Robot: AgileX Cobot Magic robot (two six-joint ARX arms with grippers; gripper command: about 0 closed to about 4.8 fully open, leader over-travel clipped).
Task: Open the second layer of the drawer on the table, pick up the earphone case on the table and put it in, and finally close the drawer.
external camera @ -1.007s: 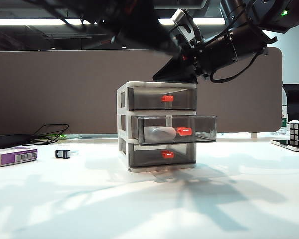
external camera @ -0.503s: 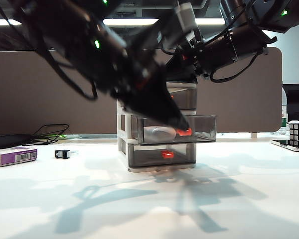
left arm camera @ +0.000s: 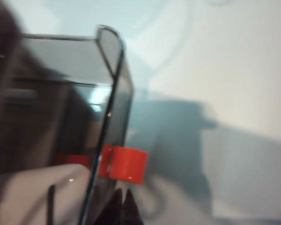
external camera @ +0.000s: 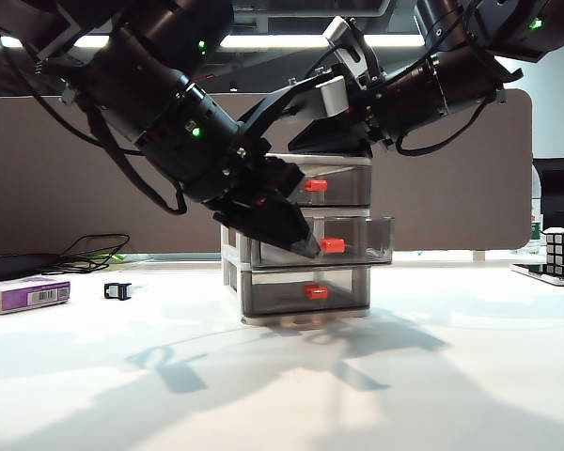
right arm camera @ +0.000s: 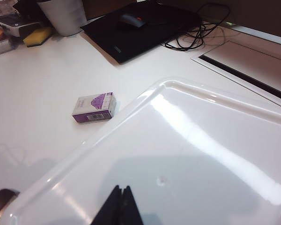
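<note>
Table: white top, carries the cabinet; arm shadows now fall across the front of it.
Cabinet: white frame, three smoky drawers, same spot as a second ago.
Left arm: a second ago out of the way above, now swung down in front of the cabinet from the left of the exterior view.
Right arm: unmoved, parked over the cabinet top.
Middle drawer: was pulled well out a second ago, now pushed in further; front still stands a little proud of the top and bottom drawers, so not fully closed.
Handle: red-orange, just beside the left gripper tips.
Left gripper: fingers pressed together, holding nothing, tips at the drawer front next to the handle; looks like it is shoving the drawer shut.
Right gripper: fingers pressed together, holding nothing, resting over the white cabinet top.
Earphone case: white, lying inside the middle drawer behind its front, seen in the left wrist view; hidden by the left arm in the exterior view.
Purple box: far left on the table, untouched.
Black clip: beside the box, untouched.
Task meaning: opening and placing look done; last step underway, a bit more push needed.
</note>
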